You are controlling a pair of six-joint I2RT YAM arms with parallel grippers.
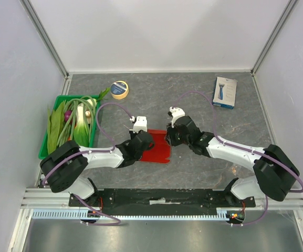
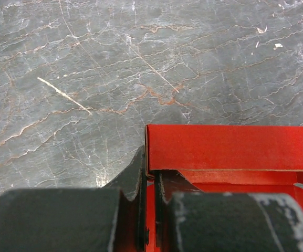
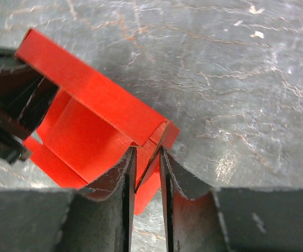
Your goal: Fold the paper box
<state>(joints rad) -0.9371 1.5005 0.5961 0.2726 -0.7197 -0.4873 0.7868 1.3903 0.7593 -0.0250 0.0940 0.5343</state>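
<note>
- At the far left a green tray (image 1: 42, 151) of leafy greens and a tape roll (image 1: 119, 89) sit well apart from our work.
- Our left tool (image 2: 151, 176) is clenched on the paper box (image 1: 157, 152), one finger on either side of a raised wall near its left corner.
- The paper box lies on the tabletop (image 1: 193, 105) between our two tools. It is glossy plain red and partly formed, with one long wall standing and flaps turned inward.
- We judge it light, thin and springy. Creased walls may spring back, the gloss may slip, and hard pinching would crush it. We would hold it by its wall edges close to a crease.
- Our right tool (image 3: 147, 163) has its jaws slightly parted around the right corner. A thin flap edge stands loose in the gap, released rather than pinched.
- At the far right a white-and-blue retail box (image 1: 225, 92) lies well apart.
</note>
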